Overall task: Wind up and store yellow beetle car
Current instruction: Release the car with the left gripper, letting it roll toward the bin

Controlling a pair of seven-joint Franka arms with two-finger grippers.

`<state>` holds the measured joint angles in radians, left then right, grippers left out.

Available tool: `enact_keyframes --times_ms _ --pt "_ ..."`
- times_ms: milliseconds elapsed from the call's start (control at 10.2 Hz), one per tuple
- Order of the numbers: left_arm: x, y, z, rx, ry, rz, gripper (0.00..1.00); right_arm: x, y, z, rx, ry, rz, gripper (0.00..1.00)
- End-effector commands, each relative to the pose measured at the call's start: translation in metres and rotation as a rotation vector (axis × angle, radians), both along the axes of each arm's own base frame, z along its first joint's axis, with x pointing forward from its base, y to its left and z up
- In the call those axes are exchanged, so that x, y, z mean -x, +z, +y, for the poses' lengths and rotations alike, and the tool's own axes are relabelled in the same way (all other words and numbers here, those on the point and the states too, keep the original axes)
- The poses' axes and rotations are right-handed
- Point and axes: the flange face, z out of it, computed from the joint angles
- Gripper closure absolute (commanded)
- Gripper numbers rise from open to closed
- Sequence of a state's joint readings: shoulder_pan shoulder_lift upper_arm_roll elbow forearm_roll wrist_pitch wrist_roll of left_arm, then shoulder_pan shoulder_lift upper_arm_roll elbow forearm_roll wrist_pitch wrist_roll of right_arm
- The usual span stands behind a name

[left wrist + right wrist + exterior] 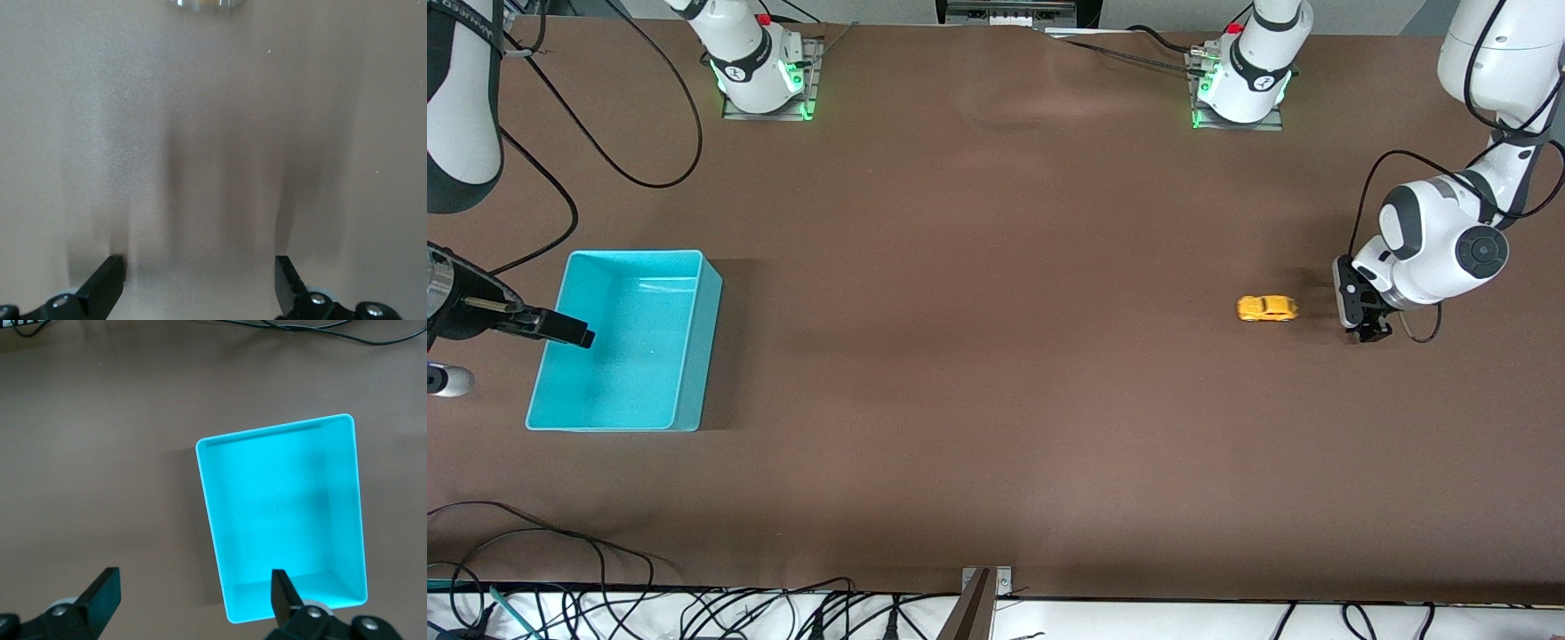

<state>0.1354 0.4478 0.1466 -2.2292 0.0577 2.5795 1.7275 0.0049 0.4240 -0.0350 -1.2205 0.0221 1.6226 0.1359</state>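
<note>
The yellow beetle car (1266, 308) sits on the brown bench (996, 400) toward the left arm's end, with the left gripper (1371, 334) low just beside it, fingers (103, 283) spread wide and empty. The right gripper (574, 335) waits over the cyan bin's (694, 356) edge, fingers equally wide and empty. Being so tiny and free-rolling, the car could scoot away if one finger touches first, spoiling the grasp.

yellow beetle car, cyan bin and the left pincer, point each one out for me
yellow beetle car (1267, 308), front view, on its roof.
cyan bin (710, 302), front view, on its wall facing the car.
left pincer (1371, 335), front view, between its fingertips, beside the car.
</note>
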Motion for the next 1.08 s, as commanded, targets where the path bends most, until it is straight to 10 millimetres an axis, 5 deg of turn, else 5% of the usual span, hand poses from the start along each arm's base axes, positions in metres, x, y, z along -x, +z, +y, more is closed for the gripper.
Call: enact_keyframes --times_ms 0,394,985 --pt "-0.005 0.0 0.003 -0.011 0.009 -0.001 0.0 0.003 0.001 0.003 0.001 0.008 0.0 0.0" --pt "-0.005 0.008 0.003 -0.013 0.015 -0.013 0.0 0.004 0.0 0.003 0.005 0.01 0.003 0.0" --pt "-0.004 0.141 -0.004 -0.015 0.014 -0.14 0.0 0.008 -0.018 0.017 0.008 0.093 0.056 0.0"
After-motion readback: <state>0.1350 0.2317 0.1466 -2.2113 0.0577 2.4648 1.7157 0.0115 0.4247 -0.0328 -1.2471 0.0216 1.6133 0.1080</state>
